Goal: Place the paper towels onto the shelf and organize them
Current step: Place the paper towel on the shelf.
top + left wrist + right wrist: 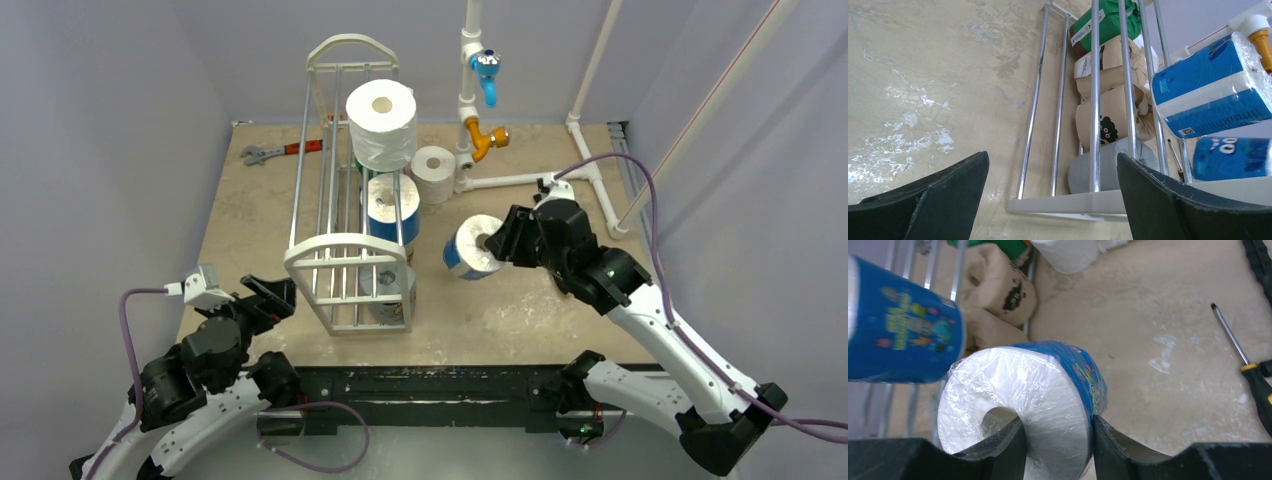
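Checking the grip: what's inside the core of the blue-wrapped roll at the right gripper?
One finger of the right gripper sits in the core of the blue-wrapped roll; the other presses outside. Deeper in is hidden.

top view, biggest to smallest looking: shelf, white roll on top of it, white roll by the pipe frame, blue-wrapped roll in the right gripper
1. shelf
2. white roll on top, nearer the camera
3. blue-wrapped roll in the right gripper and white roll by the pipe frame: too alike to rank
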